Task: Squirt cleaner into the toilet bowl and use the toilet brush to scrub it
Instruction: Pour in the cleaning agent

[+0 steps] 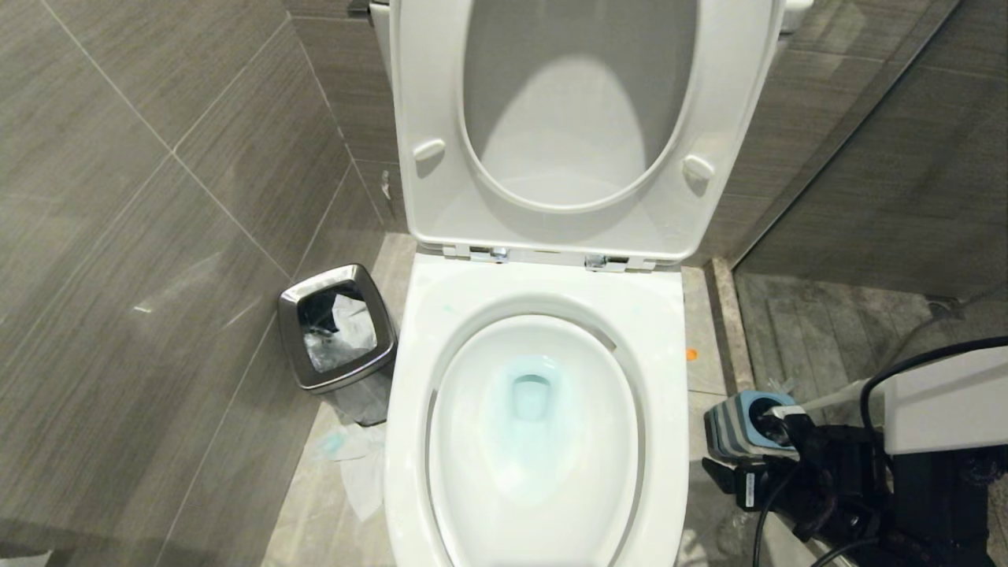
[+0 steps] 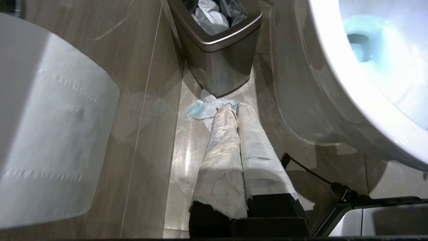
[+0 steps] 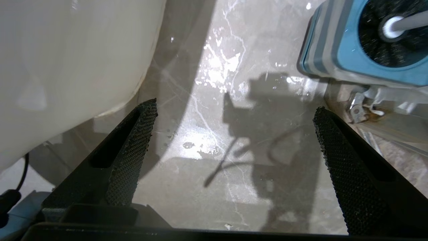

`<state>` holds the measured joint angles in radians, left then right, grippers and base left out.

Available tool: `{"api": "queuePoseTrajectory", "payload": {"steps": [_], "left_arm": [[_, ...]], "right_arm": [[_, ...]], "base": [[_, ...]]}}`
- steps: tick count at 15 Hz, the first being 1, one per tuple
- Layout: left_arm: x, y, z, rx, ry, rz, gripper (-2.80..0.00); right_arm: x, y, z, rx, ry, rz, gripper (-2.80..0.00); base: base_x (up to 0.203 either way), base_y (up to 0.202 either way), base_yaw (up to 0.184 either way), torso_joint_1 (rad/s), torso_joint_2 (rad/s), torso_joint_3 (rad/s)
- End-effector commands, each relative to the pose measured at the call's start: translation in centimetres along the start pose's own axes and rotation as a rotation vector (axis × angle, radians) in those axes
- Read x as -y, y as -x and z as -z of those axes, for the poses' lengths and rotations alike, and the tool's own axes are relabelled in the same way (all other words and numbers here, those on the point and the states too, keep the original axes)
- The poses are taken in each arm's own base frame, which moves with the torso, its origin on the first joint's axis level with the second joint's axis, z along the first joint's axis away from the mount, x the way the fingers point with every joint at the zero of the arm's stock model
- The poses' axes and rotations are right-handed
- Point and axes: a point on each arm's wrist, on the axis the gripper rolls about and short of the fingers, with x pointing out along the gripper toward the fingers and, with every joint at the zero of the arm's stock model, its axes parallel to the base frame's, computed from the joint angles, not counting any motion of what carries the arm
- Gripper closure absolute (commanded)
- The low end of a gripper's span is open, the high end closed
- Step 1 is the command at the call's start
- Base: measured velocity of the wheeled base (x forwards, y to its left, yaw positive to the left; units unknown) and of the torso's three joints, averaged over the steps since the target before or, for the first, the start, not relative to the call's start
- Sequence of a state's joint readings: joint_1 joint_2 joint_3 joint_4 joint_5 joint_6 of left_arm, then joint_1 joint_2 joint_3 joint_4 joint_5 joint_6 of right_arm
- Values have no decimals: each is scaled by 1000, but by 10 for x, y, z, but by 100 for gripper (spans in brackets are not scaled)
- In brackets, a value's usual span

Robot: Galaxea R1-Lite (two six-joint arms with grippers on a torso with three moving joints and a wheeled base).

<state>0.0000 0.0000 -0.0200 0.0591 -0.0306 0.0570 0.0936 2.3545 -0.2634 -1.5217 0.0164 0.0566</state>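
The white toilet bowl (image 1: 543, 504) fills the middle of the head view, seat and lid (image 1: 551, 118) raised, with pale blue water in its throat. To its right on the floor stands the grey-and-blue holder (image 1: 736, 429) with the toilet brush's white handle (image 1: 827, 394) leaning out of it. My right gripper (image 3: 235, 107) hangs open over the wet floor between the bowl's outer wall (image 3: 67, 50) and the holder (image 3: 334, 50), holding nothing. My left gripper (image 2: 234, 107), its fingers wrapped in white paper, is shut and points at the floor left of the bowl (image 2: 367, 83). No cleaner bottle is in view.
A steel waste bin (image 1: 339, 331) with a plastic liner stands left of the toilet, with crumpled blue-stained tissue (image 1: 354, 465) on the floor before it. A toilet paper roll (image 2: 50, 134) hangs close by the left wrist. A glass partition (image 1: 866, 157) closes the right side.
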Motion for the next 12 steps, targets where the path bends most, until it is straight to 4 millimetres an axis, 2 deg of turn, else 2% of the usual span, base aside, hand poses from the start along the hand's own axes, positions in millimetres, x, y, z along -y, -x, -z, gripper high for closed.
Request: {"api": "queuePoseTrajectory", "payload": {"steps": [1,12], "left_arm": [[0,0,0,1,0,0,0],[0,0,0,1,0,-1,0]], "right_arm": [[-1,-3,-3,21,1,-3,-280],[-8,-12,-10,61,18,-22,-280]], "base": [[0,0,0,2,6,-207],[0,0,0,2,3,-192]]}}
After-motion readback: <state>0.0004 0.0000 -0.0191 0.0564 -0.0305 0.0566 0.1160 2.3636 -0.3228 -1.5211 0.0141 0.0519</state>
